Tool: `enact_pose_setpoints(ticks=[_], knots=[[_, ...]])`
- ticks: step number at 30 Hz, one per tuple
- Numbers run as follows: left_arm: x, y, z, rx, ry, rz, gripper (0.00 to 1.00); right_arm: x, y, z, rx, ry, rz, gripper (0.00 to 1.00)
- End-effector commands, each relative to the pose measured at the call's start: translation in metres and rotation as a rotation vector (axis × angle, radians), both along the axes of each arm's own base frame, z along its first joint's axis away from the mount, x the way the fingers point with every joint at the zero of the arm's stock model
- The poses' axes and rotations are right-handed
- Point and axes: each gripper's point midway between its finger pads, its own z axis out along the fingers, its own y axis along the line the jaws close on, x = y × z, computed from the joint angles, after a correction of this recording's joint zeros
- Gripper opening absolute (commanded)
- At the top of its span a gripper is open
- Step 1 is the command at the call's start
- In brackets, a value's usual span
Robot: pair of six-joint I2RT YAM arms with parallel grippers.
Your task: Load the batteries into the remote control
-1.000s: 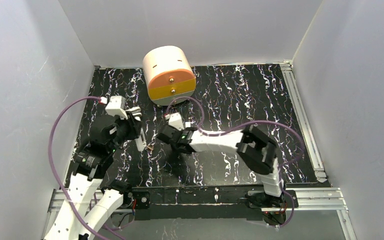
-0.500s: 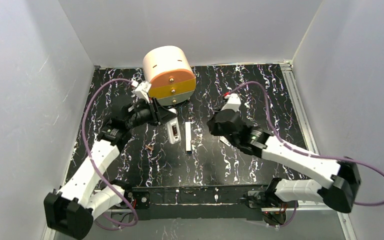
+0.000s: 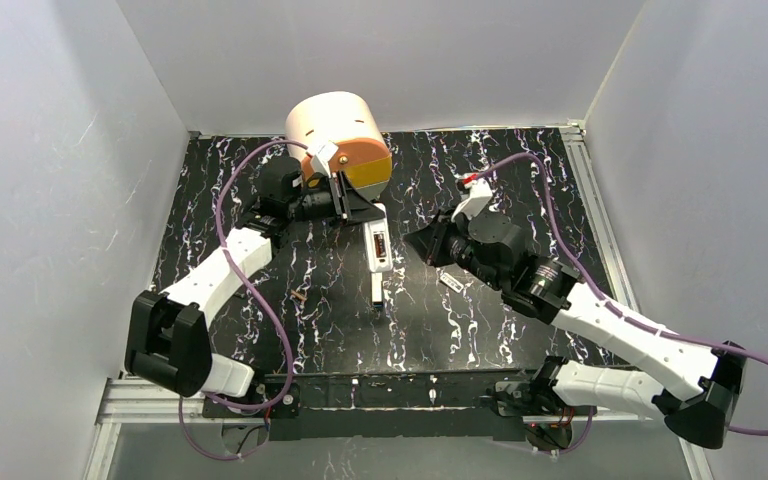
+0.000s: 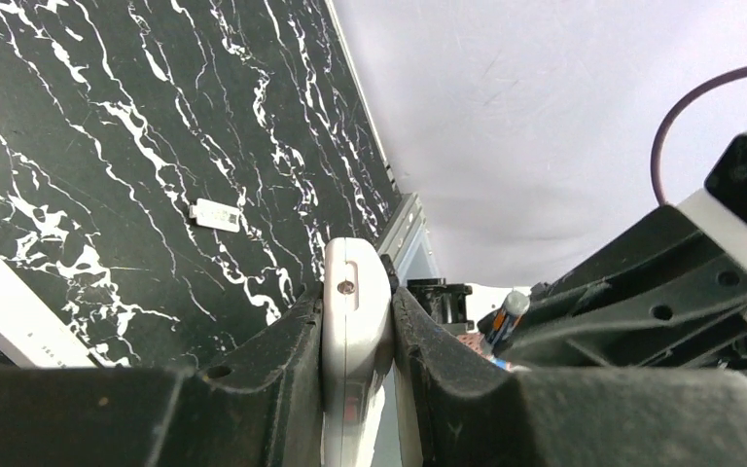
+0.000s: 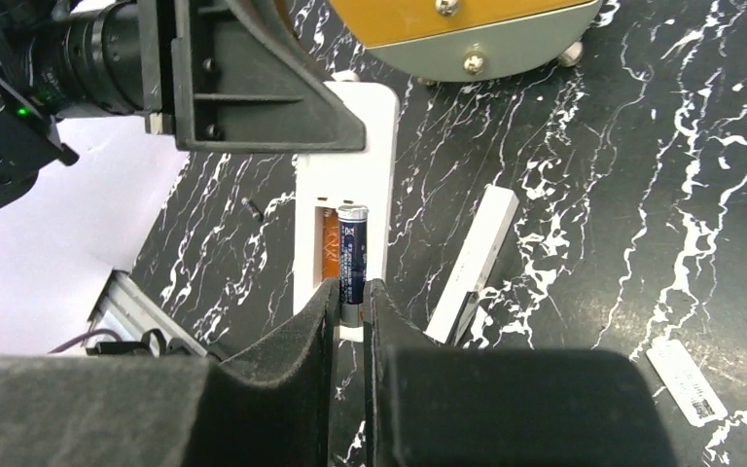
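Observation:
My left gripper [image 3: 360,212] is shut on the white remote control [image 3: 379,246] and holds it by its edges above the table, open battery bay facing up. In the left wrist view the remote [image 4: 355,321] sits edge-on between the fingers [image 4: 282,341]. My right gripper [image 3: 415,243] is shut on a dark blue battery [image 5: 352,255], whose free end points toward the remote from the right, still short of it. An orange-brown battery [image 5: 331,245] lies in the bay. The held battery also shows in the left wrist view [image 4: 506,317].
A long narrow white bar [image 3: 376,291] lies just in front of the remote. A small white-grey piece [image 3: 451,282] lies to its right. A cream and orange drum [image 3: 338,140] stands behind the left gripper. A tiny brown bit [image 3: 300,295] lies left of the bar.
My left arm has reached further out and carried the remote right and back, close to the drum. My right gripper has risen from the table to just right of the remote with the battery.

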Motion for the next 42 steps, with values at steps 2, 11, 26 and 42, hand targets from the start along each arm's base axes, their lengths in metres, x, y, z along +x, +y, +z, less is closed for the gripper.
enact_pose_setpoints(ticks=[2, 11, 26, 42], knots=[[-0.003, -0.004, 0.025, -0.090, 0.009, 0.031, 0.00, -0.012, 0.021, 0.028, 0.012, -0.021, 0.144, 0.19], [-0.019, 0.004, 0.003, -0.143, 0.072, 0.094, 0.00, -0.018, 0.050, -0.006, -0.077, 0.127, 0.231, 0.20], [-0.021, 0.006, -0.012, -0.188, 0.082, 0.120, 0.00, -0.020, 0.054, -0.031, -0.212, 0.216, 0.197, 0.22], [-0.020, 0.008, -0.011, -0.204, 0.080, 0.141, 0.00, -0.023, 0.055, -0.042, -0.254, 0.232, 0.195, 0.26]])
